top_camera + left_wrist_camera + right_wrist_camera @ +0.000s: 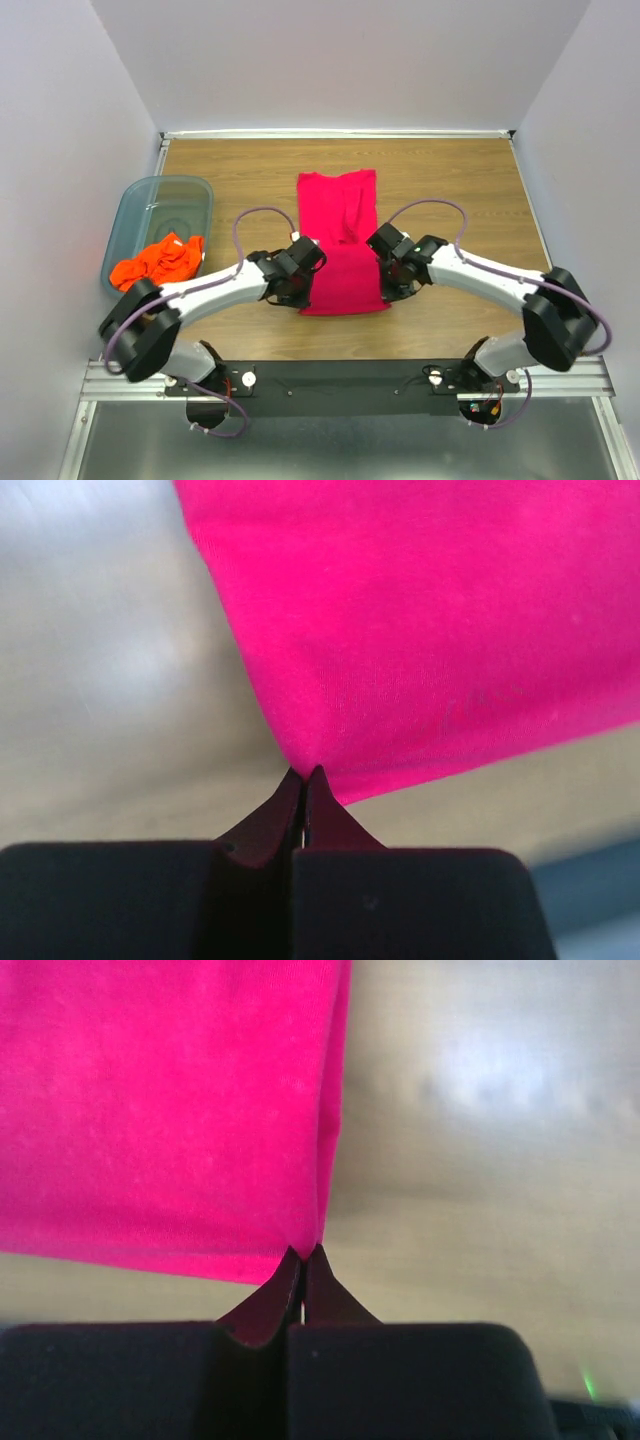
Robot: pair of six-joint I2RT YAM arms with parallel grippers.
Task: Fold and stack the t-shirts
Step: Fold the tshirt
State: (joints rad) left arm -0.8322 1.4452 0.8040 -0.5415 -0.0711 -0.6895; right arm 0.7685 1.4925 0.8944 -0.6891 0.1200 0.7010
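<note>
"Magenta-pink t-shirt (340, 215): position?" asks the inspector.

"Centre of the worktop (460, 190), laid out as a narrow band. Its long axis runs from the arms' side toward the far wall. The orange t-shirt (158, 262) lies crumpled well to the left, over the near rim of the bin (165, 200). Neither gripper is near it."

"Gripper states?"

"The left gripper (305, 772) is closed on a pinch of magenta cloth at the band's left edge, and the fabric draws to a point at the fingertips. The right gripper (303, 1250) is closed the same way on the right edge, at what reads as a corner. Both holds sit in the near half of the band, roughly level with each other. Whether the held cloth is raised off the worktop, I cannot tell."

"Arm pose?"

"Both arms reach forward and inward from their bases, wrists facing each other across the shirt. Each arm is at its own edge, so neither is the nearer."

"Governing relation for the coming move?"

"Most of the cloth lies beyond the two grippers, along the long axis. In my judgement a crosswise fold is in hand. The two held points would need to travel together along that axis, as uneven travel would skew the fold. Stacking is not yet begun."
</note>
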